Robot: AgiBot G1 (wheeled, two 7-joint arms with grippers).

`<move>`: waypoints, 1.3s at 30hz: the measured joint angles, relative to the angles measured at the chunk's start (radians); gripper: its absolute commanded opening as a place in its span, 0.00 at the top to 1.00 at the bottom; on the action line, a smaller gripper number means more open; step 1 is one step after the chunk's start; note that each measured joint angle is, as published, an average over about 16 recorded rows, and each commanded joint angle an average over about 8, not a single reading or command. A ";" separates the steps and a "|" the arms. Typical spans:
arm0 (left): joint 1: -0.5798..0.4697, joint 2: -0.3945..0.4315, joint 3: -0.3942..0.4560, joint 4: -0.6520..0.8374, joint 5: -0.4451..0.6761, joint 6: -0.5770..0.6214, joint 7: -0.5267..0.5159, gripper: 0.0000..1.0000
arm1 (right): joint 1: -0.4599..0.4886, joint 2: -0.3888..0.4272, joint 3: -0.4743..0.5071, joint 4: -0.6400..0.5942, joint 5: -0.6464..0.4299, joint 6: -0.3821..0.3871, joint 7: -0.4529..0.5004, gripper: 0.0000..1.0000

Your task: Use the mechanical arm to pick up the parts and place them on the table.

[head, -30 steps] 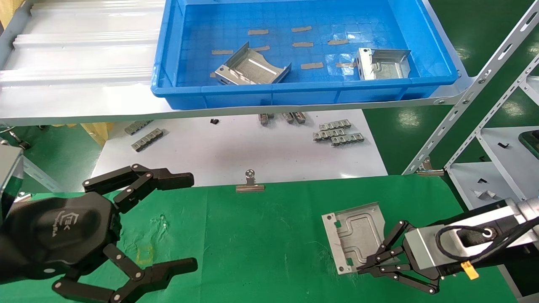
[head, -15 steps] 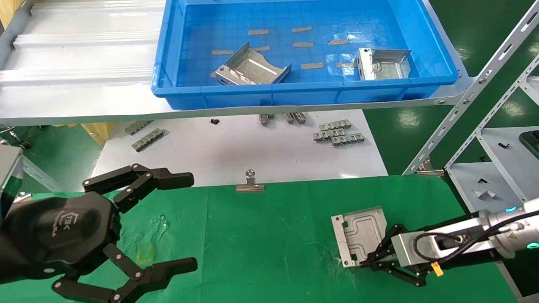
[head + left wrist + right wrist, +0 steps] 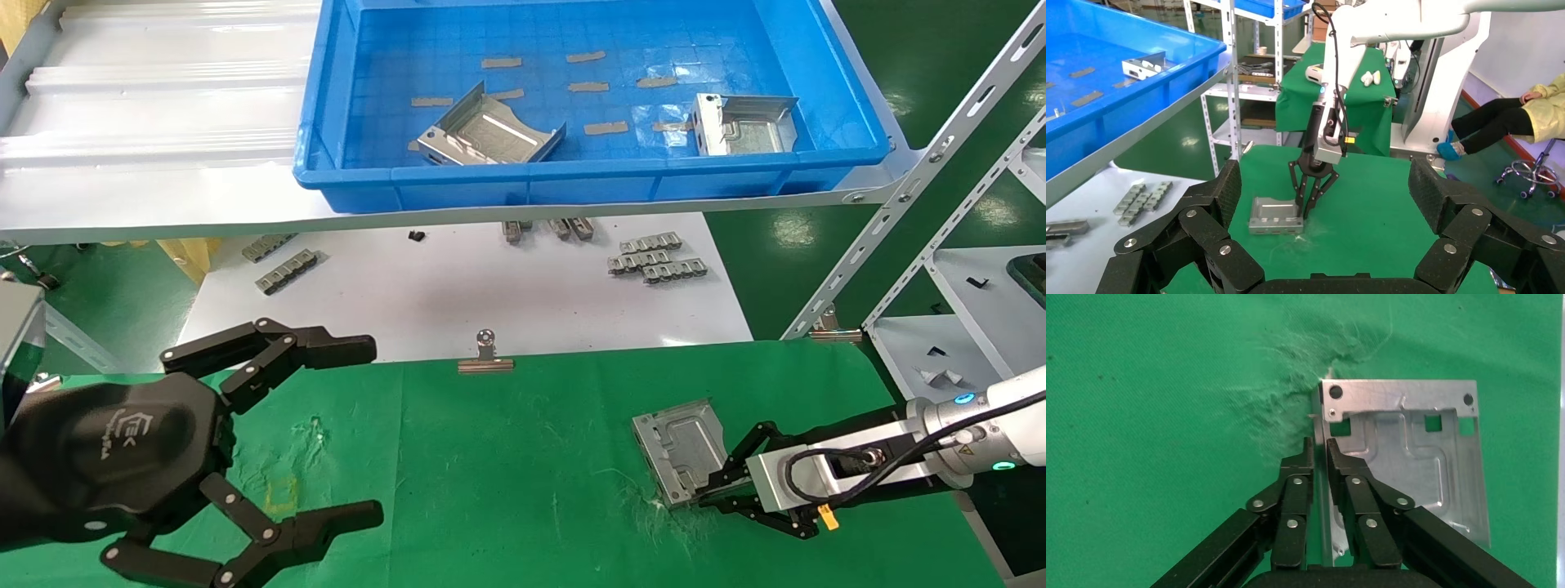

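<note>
A silver part (image 3: 682, 445) rests on the green table (image 3: 507, 457) at the right. My right gripper (image 3: 704, 495) is shut on its bent-up side flange, at the part's near edge. In the right wrist view the fingers (image 3: 1321, 450) pinch the thin flange of the part (image 3: 1413, 453). The left wrist view shows the part (image 3: 1273, 214) flat on the cloth under the right gripper (image 3: 1302, 210). Two more parts (image 3: 490, 131) (image 3: 744, 122) lie in the blue bin (image 3: 572, 175). My left gripper (image 3: 368, 433) is open and empty, low at the left.
The blue bin stands on a grey shelf (image 3: 163, 163) at the back. A white board (image 3: 458, 286) with small grey toothed strips (image 3: 654, 257) lies beyond the cloth, with a binder clip (image 3: 485, 355) at its edge. A metal rack (image 3: 964, 269) stands at the right.
My right gripper has come down with the part, and the part has gone from raised and tilted to lying on the cloth. The left arm has not moved.
</note>
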 measured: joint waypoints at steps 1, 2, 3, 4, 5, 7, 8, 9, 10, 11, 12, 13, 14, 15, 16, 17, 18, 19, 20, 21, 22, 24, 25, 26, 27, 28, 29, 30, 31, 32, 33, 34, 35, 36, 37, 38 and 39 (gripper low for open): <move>0.000 0.000 0.000 0.000 0.000 0.000 0.000 0.00 | 0.004 -0.001 0.001 -0.006 0.001 -0.006 0.003 0.00; 0.000 0.000 0.000 0.000 0.000 0.000 0.000 0.00 | 0.008 -0.001 0.003 -0.012 0.004 -0.013 0.007 0.00; 0.000 0.000 0.000 0.000 0.000 0.000 0.000 0.00 | 0.011 -0.001 0.005 -0.018 0.008 -0.021 0.013 0.00; 0.000 0.000 0.000 0.000 0.000 0.000 0.000 0.00 | 0.015 -0.001 0.008 -0.023 0.014 -0.029 0.021 0.00; 0.000 0.000 0.000 0.000 0.000 0.000 0.000 0.00 | 0.018 0.000 0.012 -0.027 0.020 -0.038 0.030 0.00; 0.000 0.000 0.000 0.000 0.000 0.000 0.000 0.00 | 0.024 0.004 0.023 -0.031 0.039 -0.055 0.055 0.00; 0.000 0.000 0.000 0.000 0.000 0.000 0.000 0.00 | 0.026 0.006 0.028 -0.032 0.050 -0.064 0.068 0.00; 0.000 0.000 0.000 0.000 0.000 0.000 0.000 0.00 | 0.028 0.008 0.034 -0.032 0.059 -0.072 0.080 0.00; 0.000 0.000 0.000 0.000 0.000 0.000 0.000 0.00 | 0.029 0.010 0.041 -0.032 0.072 -0.081 0.096 0.00; 0.000 0.000 0.000 0.000 0.000 0.000 0.000 0.00 | 0.030 0.013 0.048 -0.030 0.086 -0.089 0.112 0.00; 0.000 0.000 0.000 0.000 0.000 0.000 0.000 0.00 | 0.030 0.016 0.055 -0.027 0.100 -0.097 0.127 0.00; 0.000 0.000 0.000 0.000 0.000 0.000 0.000 0.00 | 0.030 0.019 0.062 -0.024 0.114 -0.105 0.142 0.00; 0.000 0.000 0.000 0.000 0.000 0.000 0.000 0.00 | 0.030 0.022 0.069 -0.021 0.128 -0.111 0.156 0.00; 0.000 0.000 0.000 0.000 0.000 0.000 0.000 0.00 | 0.029 0.025 0.076 -0.018 0.140 -0.117 0.169 0.00; 0.000 0.000 0.000 0.000 0.000 0.000 0.000 0.00 | 0.028 0.028 0.082 -0.015 0.153 -0.122 0.182 0.00; 0.000 0.000 0.000 0.000 0.000 0.000 0.000 0.00 | 0.027 0.031 0.088 -0.012 0.164 -0.125 0.193 0.00; 0.000 0.000 0.000 0.000 0.000 0.000 0.000 0.00 | 0.025 0.033 0.093 -0.008 0.174 -0.128 0.203 0.00; 0.000 0.000 0.000 0.000 0.000 0.000 0.000 0.00 | 0.023 0.035 0.098 -0.004 0.182 -0.130 0.212 0.00; 0.000 0.000 0.000 0.000 0.000 0.000 0.000 0.00 | 0.022 0.037 0.101 -0.001 0.190 -0.131 0.219 0.00; 0.000 0.000 0.000 0.000 0.000 0.000 0.000 0.00 | 0.020 0.038 0.104 0.002 0.196 -0.132 0.224 0.00; 0.000 0.000 0.000 0.000 0.000 0.000 0.000 0.00 | 0.019 0.039 0.106 0.004 0.200 -0.133 0.228 0.00; 0.000 0.000 0.000 0.000 0.000 0.000 0.000 0.00 | 0.018 0.040 0.108 0.006 0.204 -0.133 0.232 0.00; 0.000 0.000 0.000 0.000 0.000 0.000 0.000 0.00 | 0.016 0.041 0.110 0.009 0.207 -0.134 0.235 0.00; 0.000 0.000 0.000 0.000 0.000 0.000 0.000 0.00 | 0.015 0.042 0.111 0.011 0.207 -0.133 0.234 0.00; 0.000 0.000 0.000 0.000 0.000 0.000 0.000 0.00 | 0.014 0.042 0.113 0.013 0.205 -0.133 0.235 0.00; 0.000 0.000 0.000 0.000 0.000 0.000 0.000 0.00 | 0.012 0.043 0.115 0.016 0.204 -0.132 0.236 0.00; 0.000 0.000 0.000 0.000 0.000 0.000 0.000 0.00 | 0.009 0.044 0.118 0.020 0.202 -0.131 0.239 0.00; 0.000 0.000 0.000 0.000 0.000 0.000 0.000 0.00 | 0.006 0.045 0.122 0.026 0.201 -0.129 0.242 0.00; 0.000 0.000 0.000 0.000 0.000 0.000 0.000 0.00 | 0.001 0.047 0.127 0.033 0.201 -0.128 0.247 0.00; 0.000 0.000 0.000 0.000 0.000 0.000 0.000 0.00 | -0.003 0.049 0.134 0.041 0.201 -0.127 0.253 0.00; 0.000 0.000 0.000 0.000 0.000 0.000 0.000 0.00 | -0.009 0.052 0.141 0.051 0.201 -0.126 0.260 0.00; 0.000 0.000 0.000 0.000 0.000 0.000 0.000 0.00 | -0.015 0.055 0.149 0.062 0.202 -0.124 0.267 0.00; 0.000 0.000 0.000 0.000 0.000 0.000 0.000 0.00 | -0.022 0.058 0.159 0.074 0.203 -0.123 0.276 0.00; 0.000 0.000 0.000 0.000 0.000 0.000 0.000 0.00 | -0.030 0.062 0.169 0.087 0.205 -0.121 0.286 0.00; 0.000 0.000 0.000 0.000 0.000 0.000 0.000 0.00 | -0.038 0.067 0.181 0.102 0.206 -0.119 0.297 0.00; 0.000 0.000 0.000 0.000 0.000 0.000 0.000 0.00 | -0.048 0.071 0.194 0.118 0.210 -0.118 0.308 0.00; 0.000 0.000 0.000 0.000 0.000 0.000 0.000 0.00 | -0.058 0.076 0.207 0.135 0.212 -0.116 0.321 0.00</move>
